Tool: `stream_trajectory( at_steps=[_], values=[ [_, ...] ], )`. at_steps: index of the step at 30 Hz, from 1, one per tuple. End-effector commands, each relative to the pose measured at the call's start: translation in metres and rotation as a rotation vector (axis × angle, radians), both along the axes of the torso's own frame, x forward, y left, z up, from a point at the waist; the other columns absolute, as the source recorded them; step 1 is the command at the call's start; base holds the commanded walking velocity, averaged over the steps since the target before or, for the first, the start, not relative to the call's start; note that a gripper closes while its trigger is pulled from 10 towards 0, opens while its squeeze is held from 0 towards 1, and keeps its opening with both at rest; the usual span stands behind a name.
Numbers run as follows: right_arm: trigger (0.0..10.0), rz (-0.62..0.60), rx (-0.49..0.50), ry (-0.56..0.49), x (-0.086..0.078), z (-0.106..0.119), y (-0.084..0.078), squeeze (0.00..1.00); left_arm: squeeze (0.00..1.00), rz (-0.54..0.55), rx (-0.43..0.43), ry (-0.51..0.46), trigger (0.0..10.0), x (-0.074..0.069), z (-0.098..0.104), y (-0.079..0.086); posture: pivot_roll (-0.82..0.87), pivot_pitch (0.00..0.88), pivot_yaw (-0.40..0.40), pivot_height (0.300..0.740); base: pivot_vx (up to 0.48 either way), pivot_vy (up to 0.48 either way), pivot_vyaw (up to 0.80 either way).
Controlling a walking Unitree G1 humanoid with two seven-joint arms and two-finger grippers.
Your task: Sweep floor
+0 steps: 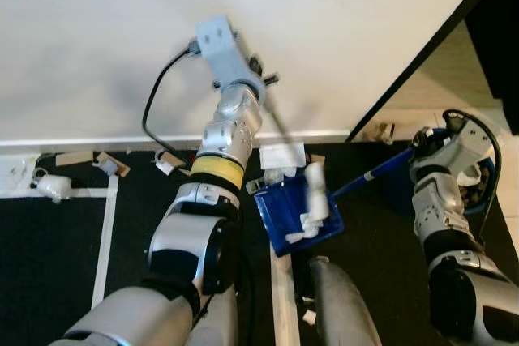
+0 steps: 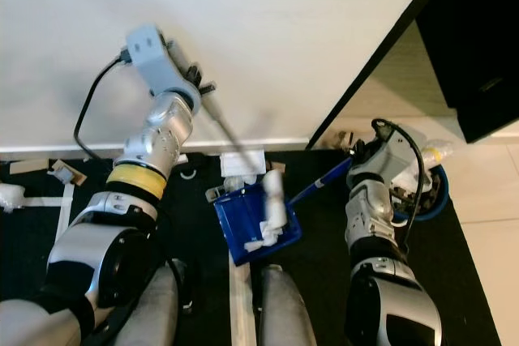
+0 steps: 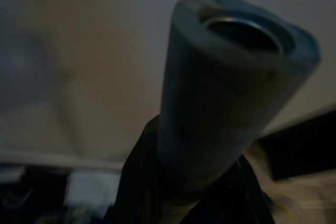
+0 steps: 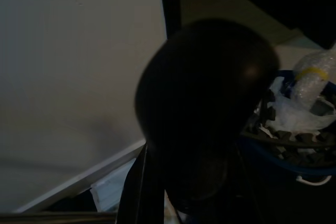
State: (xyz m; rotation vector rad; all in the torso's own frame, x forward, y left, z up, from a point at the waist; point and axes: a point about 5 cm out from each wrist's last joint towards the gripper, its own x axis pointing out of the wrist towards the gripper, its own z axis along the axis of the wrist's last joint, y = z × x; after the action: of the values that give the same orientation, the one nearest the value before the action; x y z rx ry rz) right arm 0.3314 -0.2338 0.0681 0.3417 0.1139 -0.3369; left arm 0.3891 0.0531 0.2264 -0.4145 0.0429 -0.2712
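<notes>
**Dustpan and broom held before the wall**

One left gripper (image 1: 268, 80), at 12 o'clock, is raised against the white wall (image 1: 97, 30) and grips one thin broom handle (image 1: 280, 123); its fingers are clamped on it. One blue dustpan (image 1: 288, 212) lies at centre on the black floor (image 1: 49, 249), holding white scraps (image 1: 316, 192). Several paper scraps (image 1: 105, 164) lie along the baseboard at 9 o'clock. One right gripper (image 1: 422, 147), at 3 o'clock, holds the dustpan's blue handle (image 1: 381, 169); whether its fingers are closed cannot be seen. One blue bin (image 2: 430, 192) stands beside it.

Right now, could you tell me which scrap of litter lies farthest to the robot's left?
The crumpled white wad by the white tape line; the cardboard scraps lie nearer the dustpan.
</notes>
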Motion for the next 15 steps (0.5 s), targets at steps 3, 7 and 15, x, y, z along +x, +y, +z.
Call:
stream_trajectory(
  at_steps=[3,7,15],
  values=[
    [10.0,0.031,0.072,0.124,-0.013,-0.03,0.014,0.0,0.0,-0.1,0.299,-0.154,10.0,0.0,0.01,0.013,0.01,0.249,-0.065,0.74,0.0,0.0,0.0],
    [10.0,0.041,0.08,0.126,-0.013,-0.031,0.018,0.0,0.0,-0.038,0.435,-0.133,10.0,0.006,0.003,0.064,0.01,0.246,-0.067,0.74,0.0,0.0,0.0],
    [10.0,0.044,0.095,0.136,-0.014,-0.033,0.02,0.0,0.0,0.133,0.367,-0.164,10.0,-0.003,0.037,0.162,0.02,0.248,-0.074,0.74,0.0,0.0,0.0]
  ],
)
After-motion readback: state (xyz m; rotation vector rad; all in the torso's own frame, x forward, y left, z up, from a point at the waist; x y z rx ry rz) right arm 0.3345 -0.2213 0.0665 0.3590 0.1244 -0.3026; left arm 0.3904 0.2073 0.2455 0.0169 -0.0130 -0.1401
